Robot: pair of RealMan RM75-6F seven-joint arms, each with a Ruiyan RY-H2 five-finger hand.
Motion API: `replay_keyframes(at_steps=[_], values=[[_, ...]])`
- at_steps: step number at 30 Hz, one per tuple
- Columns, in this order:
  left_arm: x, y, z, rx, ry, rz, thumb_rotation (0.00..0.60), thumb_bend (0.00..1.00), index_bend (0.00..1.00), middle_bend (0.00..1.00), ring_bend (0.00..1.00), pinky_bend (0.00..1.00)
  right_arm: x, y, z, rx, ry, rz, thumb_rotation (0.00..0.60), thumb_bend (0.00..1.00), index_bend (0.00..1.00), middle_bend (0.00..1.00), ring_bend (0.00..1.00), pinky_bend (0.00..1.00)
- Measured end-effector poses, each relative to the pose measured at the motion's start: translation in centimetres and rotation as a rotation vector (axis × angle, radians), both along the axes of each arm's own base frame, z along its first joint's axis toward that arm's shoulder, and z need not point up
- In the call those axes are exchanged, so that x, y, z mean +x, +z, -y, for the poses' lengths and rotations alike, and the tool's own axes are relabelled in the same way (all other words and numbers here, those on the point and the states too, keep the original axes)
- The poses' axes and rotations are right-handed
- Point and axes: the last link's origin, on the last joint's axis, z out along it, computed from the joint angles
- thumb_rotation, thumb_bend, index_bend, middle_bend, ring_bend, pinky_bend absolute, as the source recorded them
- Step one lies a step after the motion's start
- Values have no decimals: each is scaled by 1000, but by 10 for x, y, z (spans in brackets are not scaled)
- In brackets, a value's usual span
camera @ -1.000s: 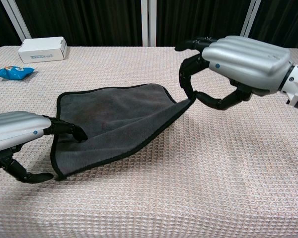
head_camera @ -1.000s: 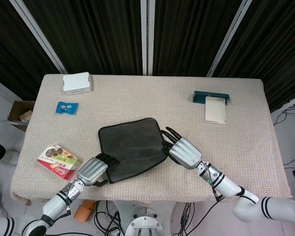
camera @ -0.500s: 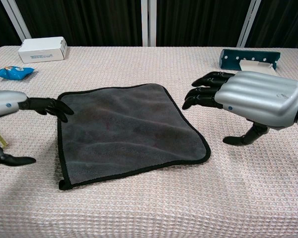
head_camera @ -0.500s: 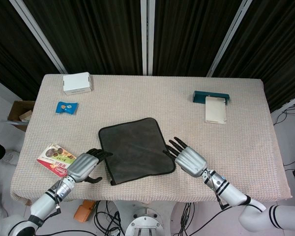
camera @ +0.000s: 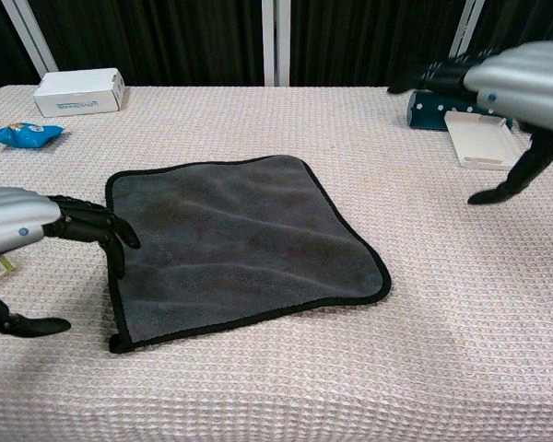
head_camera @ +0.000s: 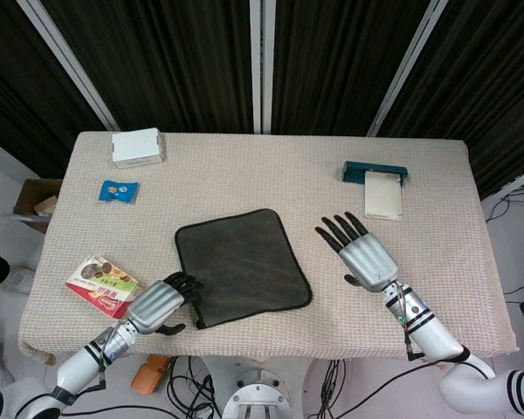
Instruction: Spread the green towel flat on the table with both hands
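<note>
The towel [head_camera: 241, 265] [camera: 238, 245], dark grey-green with a black hem, lies spread flat in the middle of the table, all corners down. My left hand [head_camera: 162, 304] [camera: 35, 230] is low at the towel's near-left edge. Its bent fingertips [camera: 116, 243] hover over or touch the hem, the thumb is apart, and it holds nothing. My right hand [head_camera: 363, 254] [camera: 514, 87] is raised to the right of the towel, well apart from it, with fingers spread and nothing in it.
A white box [head_camera: 137, 147] [camera: 78, 90] and a blue snack packet [head_camera: 119, 189] [camera: 23, 134] lie at the far left. A red snack pack [head_camera: 102, 285] sits by my left hand. A teal holder [head_camera: 375, 169] with a white card [head_camera: 382, 195] is at the far right.
My right hand let go of the towel's corner and it settled flat. Since then my right hand has risen and moved right, away from it; my left hand came back to the near-left edge.
</note>
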Motion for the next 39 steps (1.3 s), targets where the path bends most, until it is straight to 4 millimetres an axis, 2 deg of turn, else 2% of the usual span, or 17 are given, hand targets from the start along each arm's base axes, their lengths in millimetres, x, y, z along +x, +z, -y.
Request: replay_keyframes(at_steps=[3,6,11,17,22,28,34,37,39], values=[[3,-11,1,-13,-15,18,600,237,264,123,108,145,-1,6,3,-30,-14,30,600,0,0,0,0,0],[6,-20,1,-32,-20,18,600,237,256,116,105,145,-2,6,5,-44,-17,29,600,0,0,0,0,0],[4,-29,6,-87,-30,-64,600,237,291,237,106,143,-6,9,8,-68,-37,45,600,7,0,0,0,0],[2,-27,23,-223,12,-133,600,237,322,313,122,142,-13,14,7,-88,-59,62,600,15,0,0,0,0],[3,-20,30,-255,32,-134,600,237,315,254,123,143,-18,19,6,-106,-74,73,600,14,0,0,0,0],[10,-8,19,-146,46,-49,600,237,278,212,123,143,-24,30,6,-138,-96,96,600,18,0,0,0,0],[16,17,-2,23,84,110,600,236,268,197,122,143,-35,47,5,-173,-143,124,600,65,0,0,0,0],[9,36,-17,154,117,171,600,236,268,197,123,143,-43,57,3,-193,-178,132,600,139,0,18,0,0],[-4,53,-30,275,154,189,600,236,268,197,122,143,-49,64,1,-209,-206,138,600,178,0,32,0,0]])
